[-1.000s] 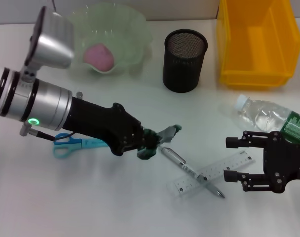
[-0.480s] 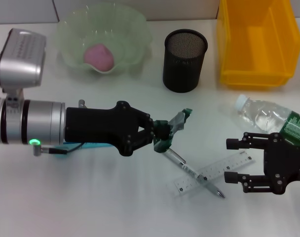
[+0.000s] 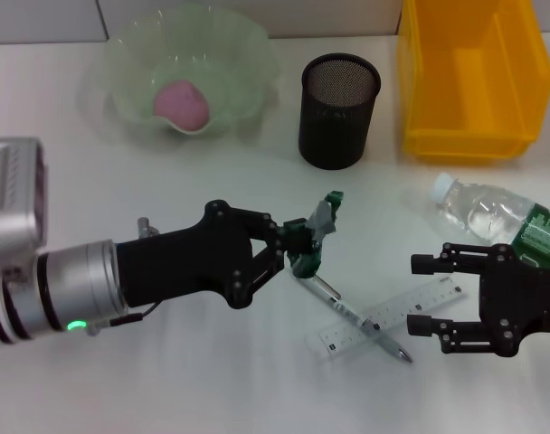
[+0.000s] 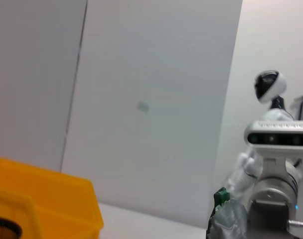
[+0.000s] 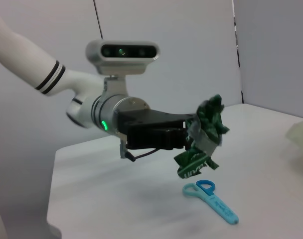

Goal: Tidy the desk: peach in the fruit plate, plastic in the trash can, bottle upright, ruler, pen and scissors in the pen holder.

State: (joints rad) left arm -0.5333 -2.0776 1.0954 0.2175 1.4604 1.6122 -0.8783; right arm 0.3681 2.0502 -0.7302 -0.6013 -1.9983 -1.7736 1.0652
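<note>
Left gripper clamped on plastic, raised over pen. Right gripper apart by bottle. Scissors visible only from right wrist.

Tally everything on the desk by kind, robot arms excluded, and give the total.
Containers: 3, fruit plate, pen holder, yellow trash can
Fruit: 1, peach
Bottle: 1, bottle
Stationery: 3, pen, ruler, scissors
Plastic: 1, plastic wrapper, in left gripper
Total: 9
</note>
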